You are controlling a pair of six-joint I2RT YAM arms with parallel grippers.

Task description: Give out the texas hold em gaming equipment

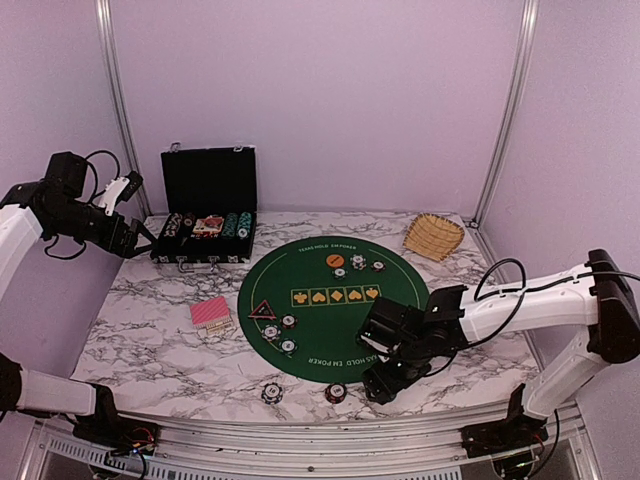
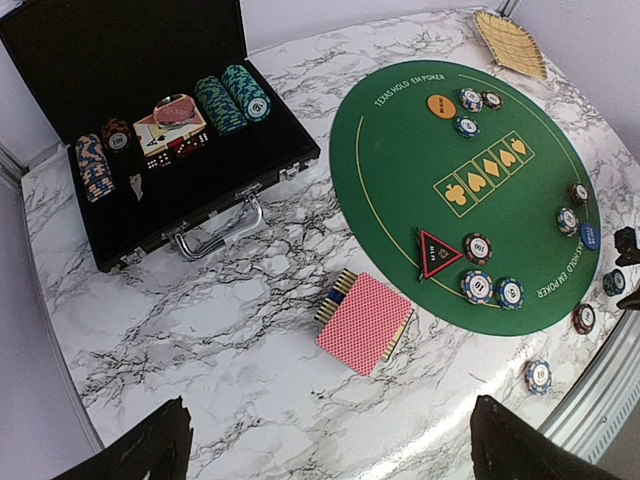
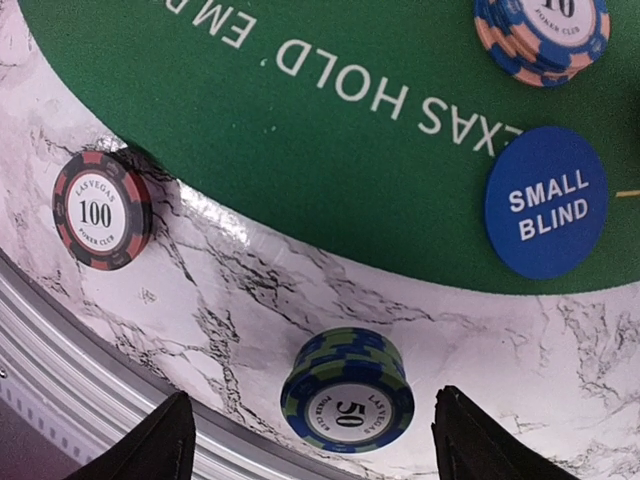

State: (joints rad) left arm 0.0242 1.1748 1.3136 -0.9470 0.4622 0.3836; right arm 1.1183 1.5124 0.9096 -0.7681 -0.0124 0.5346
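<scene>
Locate the black hinged case (image 1: 208,180) at the far left of the marble table (image 1: 150,340); it stands open, lid upright. The round green mat (image 1: 300,270) lies at the table's centre. The woven wicker basket (image 1: 433,236) sits far right, just beyond the mat.

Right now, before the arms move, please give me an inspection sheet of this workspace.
Surface: marble-pattern table, round green poker mat on it.
Job's things: chips grouped on the mat; orange button, triangle marker and Small Blind button on it; card deck beside it; 100 chip and 50 stack off its edge.
Clutter: open black case holding more chips; wicker basket far right.
Grippers: left gripper open, empty; right gripper open, astride the 50 stack, gaps both sides.
Cables: black cables loop along both arms, none on the mat.
Surroundings: plain walls, metal frame posts.
</scene>
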